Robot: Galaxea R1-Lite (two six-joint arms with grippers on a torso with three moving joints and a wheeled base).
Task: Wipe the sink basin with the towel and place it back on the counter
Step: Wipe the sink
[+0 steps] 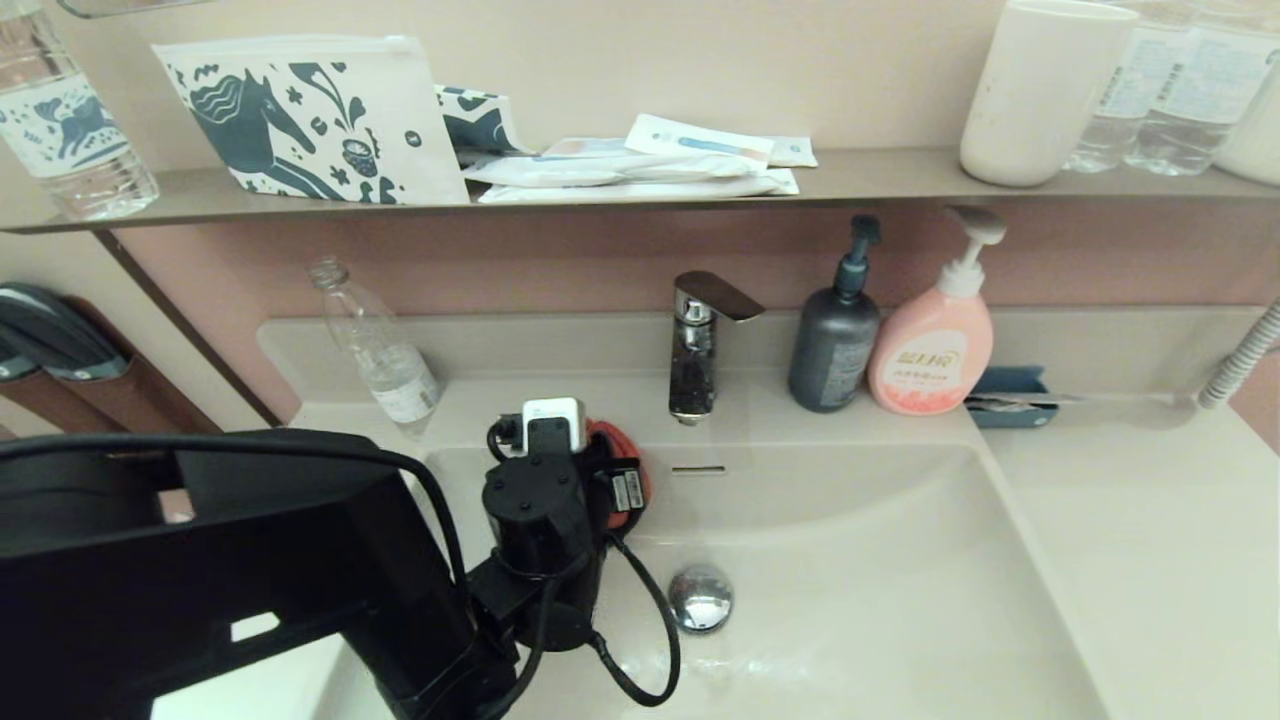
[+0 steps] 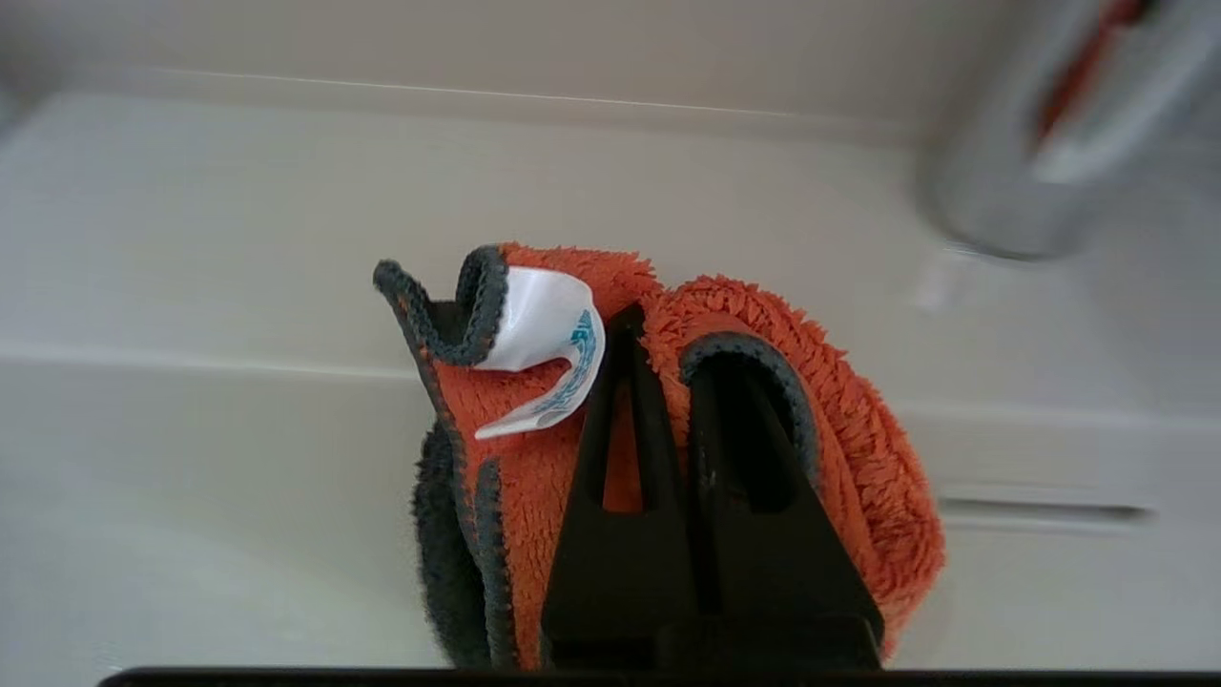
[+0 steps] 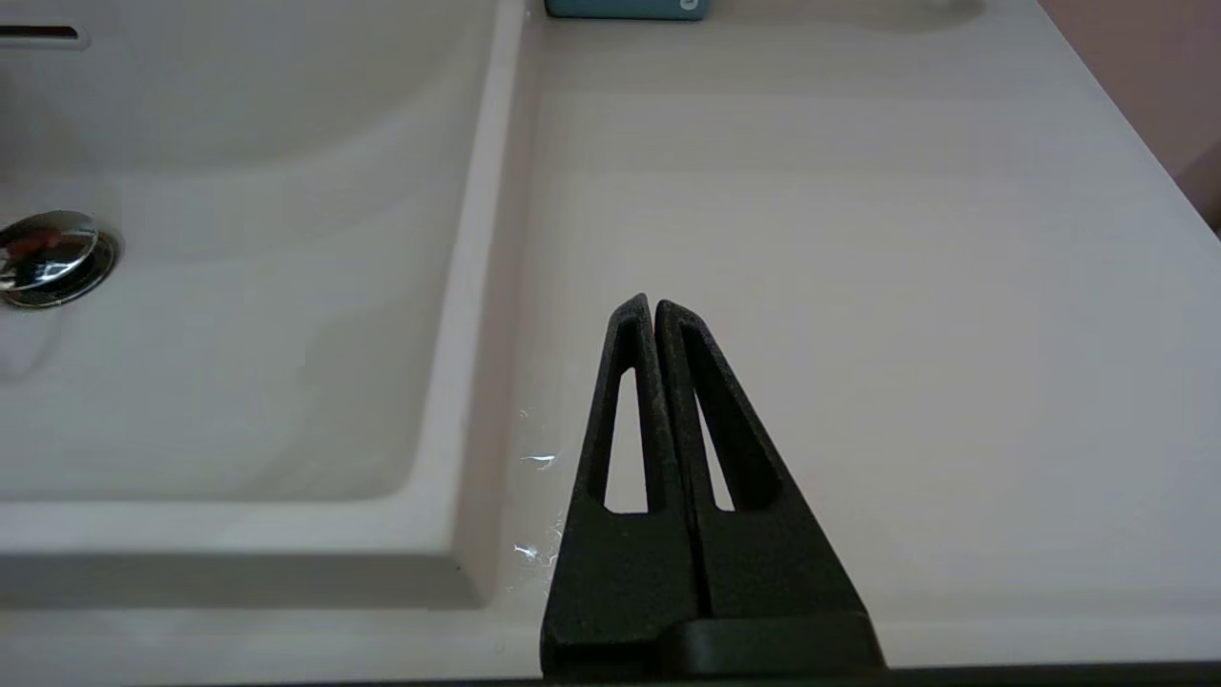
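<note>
The left gripper (image 2: 658, 329) is clamped on the towel (image 2: 534, 458), its two black fingers (image 2: 610, 448) pressed together with the orange cloth bunched and folded around them. A white care tag (image 2: 539, 348) curls out of the fold beside the fingertips, and the towel's dark grey side and edging show along the outer fold. In the head view the towel (image 1: 625, 462) peeks out orange-red past the gripper (image 1: 610, 455), up against the back wall of the sink basin (image 1: 880, 560), just beside the overflow slot (image 1: 698, 469) and below the tap (image 1: 697, 345). The drain stopper (image 1: 700, 597) lies nearer the robot than the towel, on the basin floor.

The right gripper (image 3: 651, 310) hangs with its fingers together and nothing between them, over the counter (image 3: 858, 239) close to the basin's edge, on the side away from the towel.

Behind the basin, on the counter, a clear bottle (image 1: 375, 345) stands to one side of the tap, and a dark pump bottle (image 1: 835, 330) and a pink pump bottle (image 1: 935, 335) to the other.
</note>
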